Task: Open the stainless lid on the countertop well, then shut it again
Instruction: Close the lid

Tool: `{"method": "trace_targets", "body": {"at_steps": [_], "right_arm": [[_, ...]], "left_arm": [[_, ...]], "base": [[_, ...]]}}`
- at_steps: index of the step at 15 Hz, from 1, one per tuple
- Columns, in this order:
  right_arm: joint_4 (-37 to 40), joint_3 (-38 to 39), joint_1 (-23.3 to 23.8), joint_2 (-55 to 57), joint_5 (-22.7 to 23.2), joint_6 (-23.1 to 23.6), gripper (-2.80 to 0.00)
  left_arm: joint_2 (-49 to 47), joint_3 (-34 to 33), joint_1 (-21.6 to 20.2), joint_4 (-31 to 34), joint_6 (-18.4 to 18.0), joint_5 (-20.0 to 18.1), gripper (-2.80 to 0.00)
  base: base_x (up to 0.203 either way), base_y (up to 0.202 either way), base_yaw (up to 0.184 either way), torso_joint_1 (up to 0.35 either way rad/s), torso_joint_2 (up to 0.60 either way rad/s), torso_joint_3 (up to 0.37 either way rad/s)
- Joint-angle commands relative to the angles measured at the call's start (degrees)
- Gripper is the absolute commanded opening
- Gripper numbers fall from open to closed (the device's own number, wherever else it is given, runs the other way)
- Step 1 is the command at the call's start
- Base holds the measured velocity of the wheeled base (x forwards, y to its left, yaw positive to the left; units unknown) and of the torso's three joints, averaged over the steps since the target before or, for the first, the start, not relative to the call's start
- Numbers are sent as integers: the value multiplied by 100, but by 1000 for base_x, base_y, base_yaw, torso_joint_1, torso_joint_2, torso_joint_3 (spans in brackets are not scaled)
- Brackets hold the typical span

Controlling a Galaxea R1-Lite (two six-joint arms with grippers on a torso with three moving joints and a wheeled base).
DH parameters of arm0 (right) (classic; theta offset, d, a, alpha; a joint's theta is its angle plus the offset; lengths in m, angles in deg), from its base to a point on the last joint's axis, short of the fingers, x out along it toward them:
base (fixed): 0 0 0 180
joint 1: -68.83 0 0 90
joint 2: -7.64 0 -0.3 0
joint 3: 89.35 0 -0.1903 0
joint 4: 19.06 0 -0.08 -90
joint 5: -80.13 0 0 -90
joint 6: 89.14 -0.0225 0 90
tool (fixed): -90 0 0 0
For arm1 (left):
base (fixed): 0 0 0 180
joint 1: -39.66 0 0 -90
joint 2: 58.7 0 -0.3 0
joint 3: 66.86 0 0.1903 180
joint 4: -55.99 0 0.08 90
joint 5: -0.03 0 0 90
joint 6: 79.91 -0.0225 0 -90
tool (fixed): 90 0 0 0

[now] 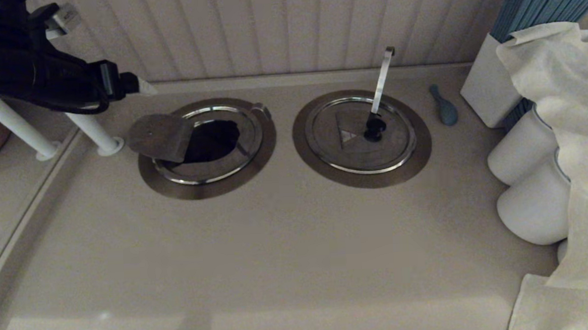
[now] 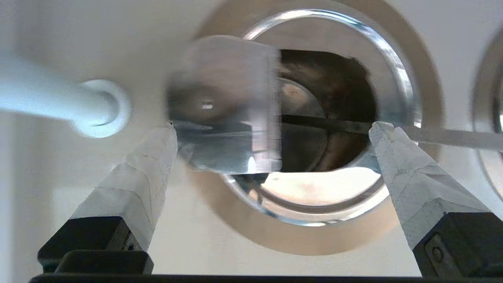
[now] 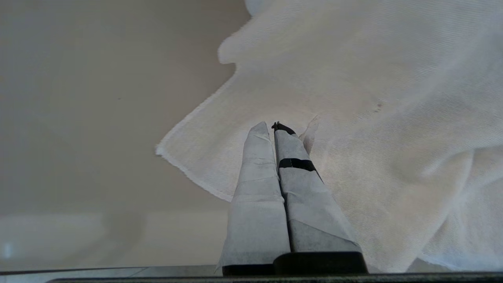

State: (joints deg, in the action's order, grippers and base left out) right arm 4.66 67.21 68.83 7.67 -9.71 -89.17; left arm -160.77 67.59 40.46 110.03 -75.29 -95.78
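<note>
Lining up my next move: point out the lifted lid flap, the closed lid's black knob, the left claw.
lifted lid flap (image 1: 156, 137): head view, middle of tilted plate.
black knob (image 1: 375, 127): head view, its top.
left claw (image 2: 275, 126): left wrist view, midway between open fingertips.

The beige countertop (image 1: 287, 244) bears white jars (image 1: 534, 204) and a cloth (image 1: 570, 123).

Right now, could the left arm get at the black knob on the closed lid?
Probably yes. The left tool is open above the other, half-open well; nothing stands between it and the knob on the stainless lid, though the slim utensil handle rises right beside the knob.
</note>
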Motion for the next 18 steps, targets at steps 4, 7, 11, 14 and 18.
{"method": "trace_targets", "body": {"at_steps": [4,7,11,14,18], "right_arm": [[0,-1,0,6,2,2,-280],[0,-1,0,-2,2,2,-280],[0,-1,0,-2,2,-6,-280],[0,-1,-1,-1,2,1,-280],[0,-1,0,-2,2,2,-280]], "left_arm": [[29,-122,-80,299,-31,1,0],[-63,-95,-251,562,-39,18,0],[-182,-148,-484,597,-40,36,0],[-277,-245,-484,565,-66,19,0],[-405,-250,-511,563,-40,-31,0]], "base": [[0,0,0,0,0,0],[0,0,0,0,0,0],[0,0,0,0,0,0],[0,0,0,0,0,0],[0,0,0,0,0,0]]}}
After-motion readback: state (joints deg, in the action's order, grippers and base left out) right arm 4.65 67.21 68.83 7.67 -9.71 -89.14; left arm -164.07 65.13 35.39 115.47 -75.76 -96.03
